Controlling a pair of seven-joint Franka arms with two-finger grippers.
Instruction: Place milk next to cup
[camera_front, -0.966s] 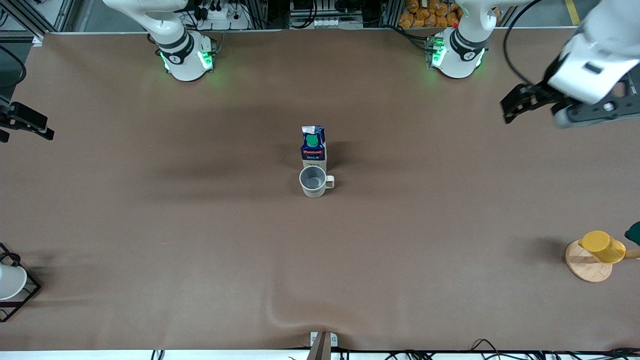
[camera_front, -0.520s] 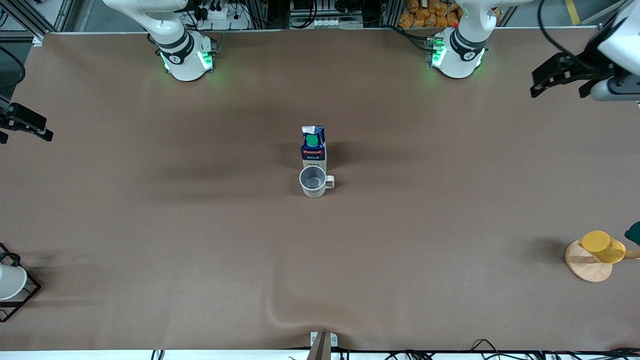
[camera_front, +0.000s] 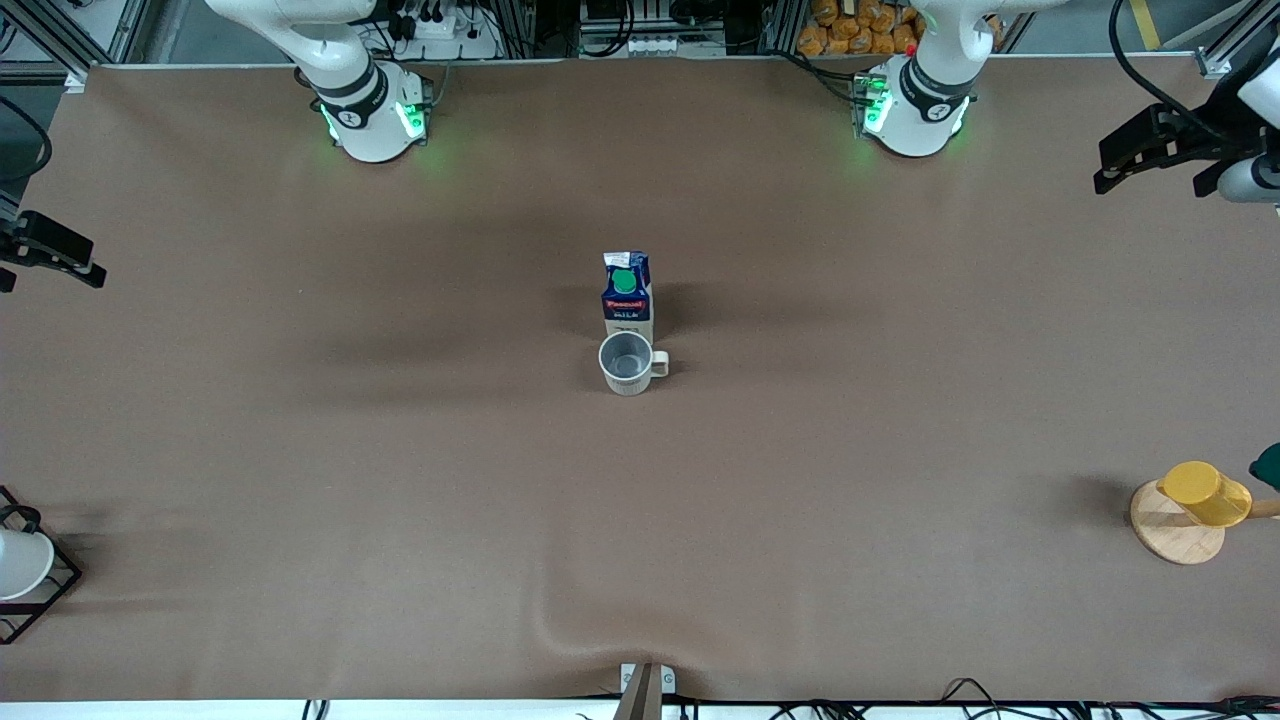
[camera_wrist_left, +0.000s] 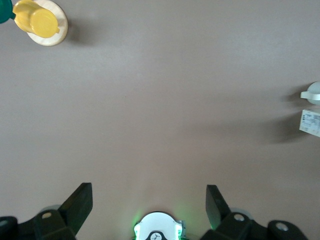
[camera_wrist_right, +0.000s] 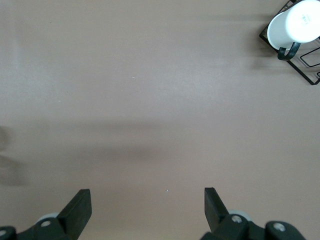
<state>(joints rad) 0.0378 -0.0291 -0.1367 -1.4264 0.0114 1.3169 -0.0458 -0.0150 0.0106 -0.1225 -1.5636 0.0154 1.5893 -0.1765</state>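
Note:
The milk (camera_front: 627, 298), a dark blue carton with a green cap and beige base, stands upright at the table's middle. The cup (camera_front: 628, 364), a cream mug with a grey inside, stands right beside it, nearer to the front camera. Both also show at the edge of the left wrist view, the milk (camera_wrist_left: 310, 122) and the cup (camera_wrist_left: 313, 93). My left gripper (camera_front: 1150, 150) is open and empty, high over the left arm's end of the table; its own view shows it (camera_wrist_left: 149, 200) with jaws wide apart. My right gripper (camera_front: 45, 250) is open and empty over the right arm's end of the table, also wide apart in its view (camera_wrist_right: 147, 202).
A yellow cup (camera_front: 1203, 493) sits on a round wooden stand (camera_front: 1177, 530) at the left arm's end, near the front camera. A white cup (camera_front: 22, 562) sits in a black wire rack (camera_front: 55, 590) at the right arm's end. The left arm's base (camera_wrist_left: 158, 228) shows under its gripper.
My left gripper has risen and drawn away from the middle toward the left arm's end of the table. The milk, the cup and the right arm have not moved.

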